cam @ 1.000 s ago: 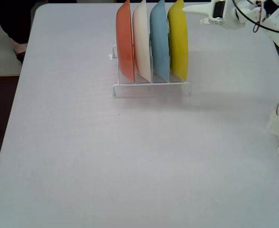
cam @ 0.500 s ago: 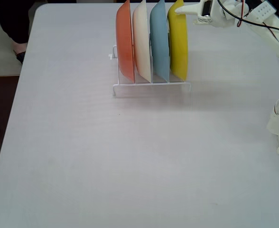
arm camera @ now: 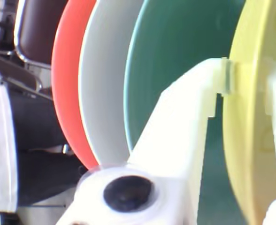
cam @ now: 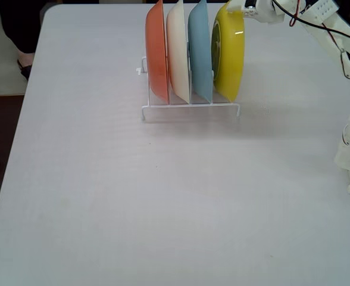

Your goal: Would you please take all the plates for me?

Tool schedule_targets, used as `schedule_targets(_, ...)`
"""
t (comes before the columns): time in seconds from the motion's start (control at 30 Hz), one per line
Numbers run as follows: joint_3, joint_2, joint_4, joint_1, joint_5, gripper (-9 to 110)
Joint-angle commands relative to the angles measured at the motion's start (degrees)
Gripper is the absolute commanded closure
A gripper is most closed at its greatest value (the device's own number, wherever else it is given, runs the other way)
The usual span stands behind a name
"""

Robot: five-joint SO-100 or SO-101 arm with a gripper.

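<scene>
Fixed view, left to right: orange plate (cam: 156,53), cream plate (cam: 177,50), blue plate (cam: 199,50) upright in rack (cam: 190,107); yellow plate (cam: 230,56) tilted at rack's 3 o'clock, gripper (cam: 230,8) pinching its rim. Weak grip risks it slipping, dragging rack.

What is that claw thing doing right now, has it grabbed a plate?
Gripper: its fingers sit either side of the yellow plate rim; it is clamped shut.

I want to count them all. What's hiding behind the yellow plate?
In the fixed view, left of the yellow plate stand the blue plate, cream plate and orange plate in the white rack. Each covers most of the next one's face.
</scene>
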Motion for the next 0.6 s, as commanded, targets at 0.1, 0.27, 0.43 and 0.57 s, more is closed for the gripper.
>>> schedule_targets(0.1, -19.0, 1.0, 5.3, -2.0, 1.6, 102)
schedule_targets(0.27, -23.4, 6.2, 7.0, -3.8, 5.5, 102)
schedule_targets(0.43, -23.4, 13.7, 7.5, -6.7, 12.8, 102)
schedule_targets(0.57, -22.4, 19.6, 8.4, -9.7, 19.1, 102)
